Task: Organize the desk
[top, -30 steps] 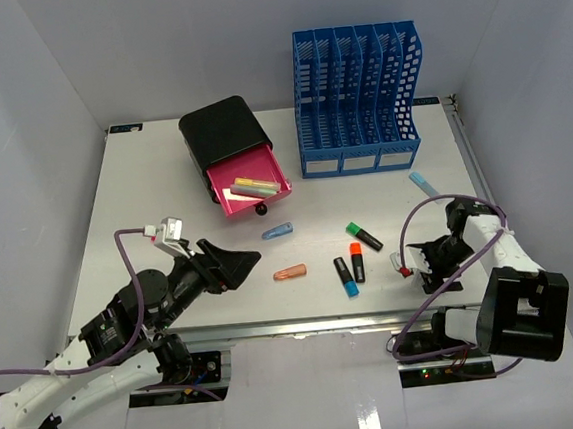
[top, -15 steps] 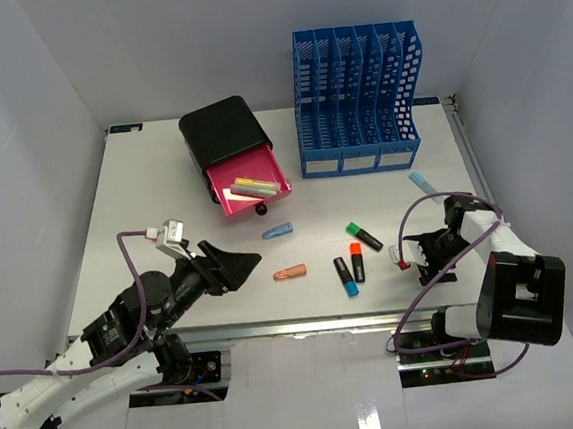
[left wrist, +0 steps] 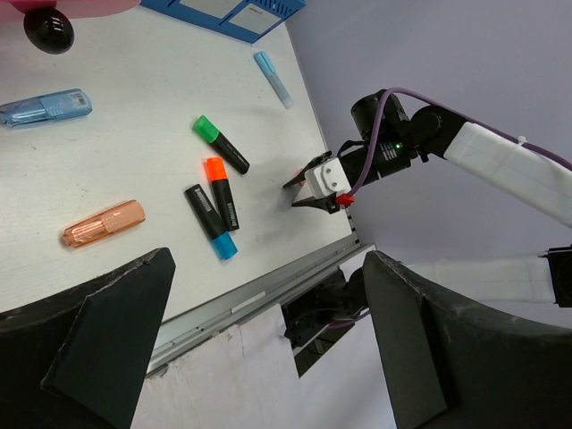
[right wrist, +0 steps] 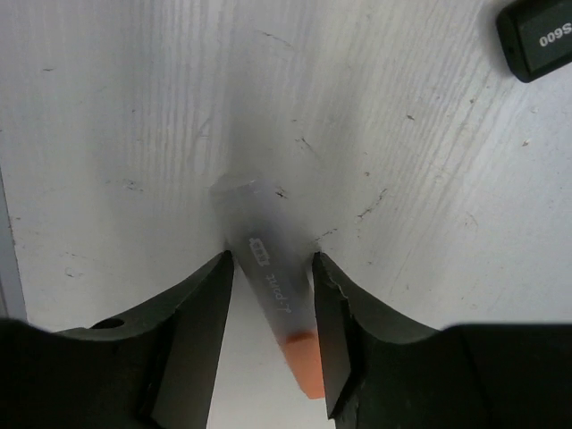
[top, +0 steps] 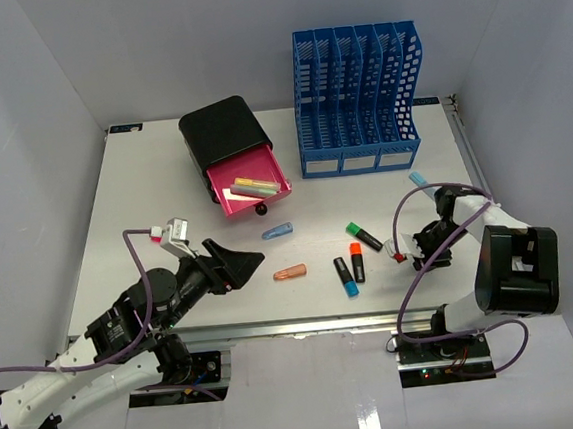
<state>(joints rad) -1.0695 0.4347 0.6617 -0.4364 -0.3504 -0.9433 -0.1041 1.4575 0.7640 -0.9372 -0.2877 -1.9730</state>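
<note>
Right wrist view: right tool [right wrist: 270,261] now narrower, snug around clear pen [right wrist: 271,288]; left tool [left wrist: 268,259] wide open.

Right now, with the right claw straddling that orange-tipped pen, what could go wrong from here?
The right claw straddles the pen lengthwise and slightly askew, so it may twist or slip out when lifted. The pen looks blurred, so a firm grip is not certain. The arm's purple cable loops close to the light blue pen and might drag it.
</note>
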